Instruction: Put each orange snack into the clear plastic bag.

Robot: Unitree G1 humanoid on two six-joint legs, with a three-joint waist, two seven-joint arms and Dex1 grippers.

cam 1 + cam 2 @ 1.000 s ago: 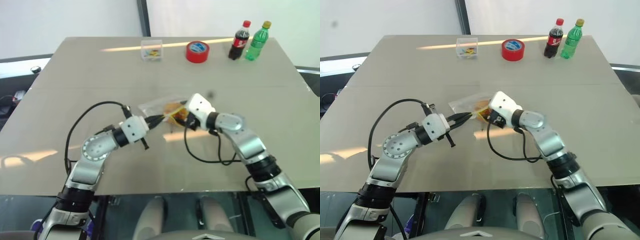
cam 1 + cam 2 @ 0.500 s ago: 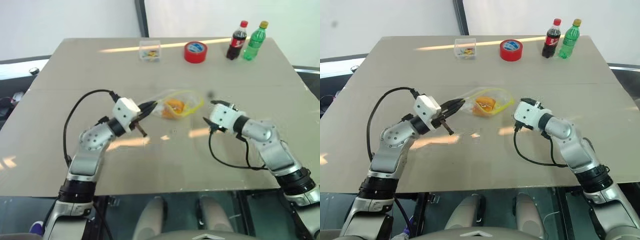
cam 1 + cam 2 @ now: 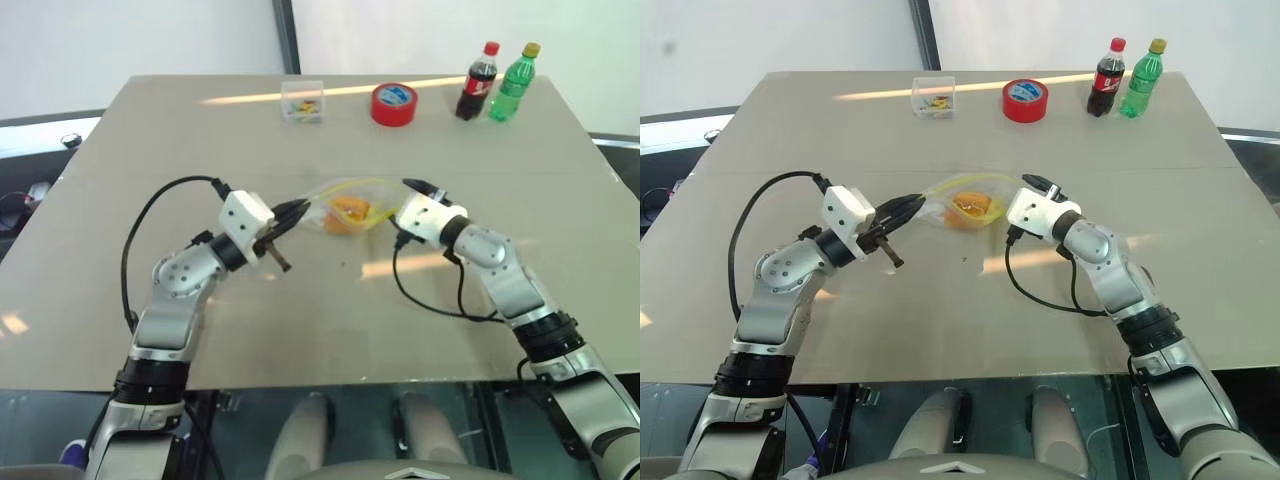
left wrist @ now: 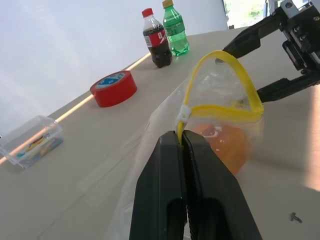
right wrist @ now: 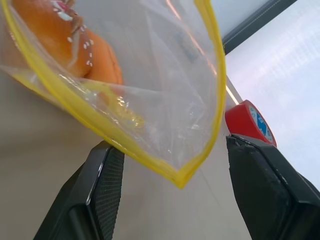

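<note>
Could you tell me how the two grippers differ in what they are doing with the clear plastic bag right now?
The left gripper is shut on the yellow seal strip of the clear plastic bag, while the right gripper stands open with the bag's far corner between its fingers, not pinched. The left comes at the bag from the robot's left, the right from the opposite end. Both have black fingers and meet at the same bag.

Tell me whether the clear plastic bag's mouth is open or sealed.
Open. The clear plastic bag's yellow seal strip bows into a wide loop, its two sides apart, with orange snack showing inside.
</note>
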